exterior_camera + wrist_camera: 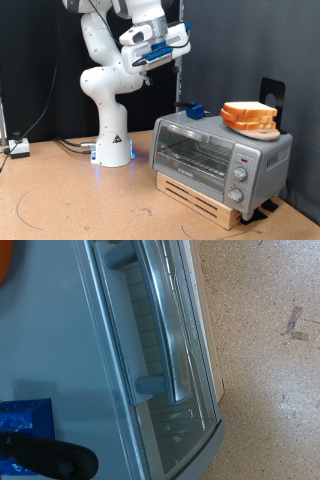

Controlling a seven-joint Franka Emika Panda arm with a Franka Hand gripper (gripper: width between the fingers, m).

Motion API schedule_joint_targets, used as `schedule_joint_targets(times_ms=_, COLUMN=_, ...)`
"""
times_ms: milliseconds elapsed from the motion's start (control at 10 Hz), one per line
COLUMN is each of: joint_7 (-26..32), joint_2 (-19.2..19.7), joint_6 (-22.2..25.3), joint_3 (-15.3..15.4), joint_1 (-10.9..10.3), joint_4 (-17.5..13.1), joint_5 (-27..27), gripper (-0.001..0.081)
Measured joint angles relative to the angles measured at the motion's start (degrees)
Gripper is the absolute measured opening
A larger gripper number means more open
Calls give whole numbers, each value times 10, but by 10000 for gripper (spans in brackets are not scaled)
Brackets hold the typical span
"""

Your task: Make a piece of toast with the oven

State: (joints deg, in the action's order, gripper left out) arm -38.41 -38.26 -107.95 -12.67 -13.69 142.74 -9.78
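Observation:
The silver-grey oven (pixel 215 155) stands on a wooden pallet at the exterior view's right, its glass door shut. Its grey bar handle (pixel 165 320) and the wire rack behind the glass show in the wrist view. A pile of bread slices (pixel 250 118) lies on the oven's top. I cannot tell a single piece of toast apart from it; an orange edge (pixel 5 260) shows in a corner of the wrist view. My gripper (pixel 176 50) hangs high above the oven's top and touches nothing. A black handle on a blue object shows in the wrist view, with nothing seen held.
A small blue object (pixel 193 110) sits on the oven's top near its far corner. A black stand (pixel 270 95) rises behind the bread. The robot's white base (pixel 112 150) stands to the oven's left. Two knobs (pixel 240 172) are on the oven's right panel.

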Motion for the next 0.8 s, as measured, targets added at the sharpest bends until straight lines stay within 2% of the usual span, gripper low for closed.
schedule_joint_targets(times_ms=200, joint_7=0, joint_2=-17, joint_6=-40, joint_3=6, joint_1=4, joint_4=23, joint_5=4, gripper=807)
schedule_joint_targets(times_ms=400, joint_7=18, joint_2=-12, joint_6=-15, joint_3=0, joint_1=-1, joint_4=21, joint_5=-9, gripper=807)
schedule_joint_targets(times_ms=600, joint_7=53, joint_2=10, joint_6=11, joint_3=-6, joint_1=-13, joint_4=23, joint_5=-16, gripper=807)
schedule_joint_targets(times_ms=800, joint_7=54, joint_2=45, joint_6=-27, joint_3=4, joint_1=-15, joint_4=42, joint_5=-8, gripper=807)
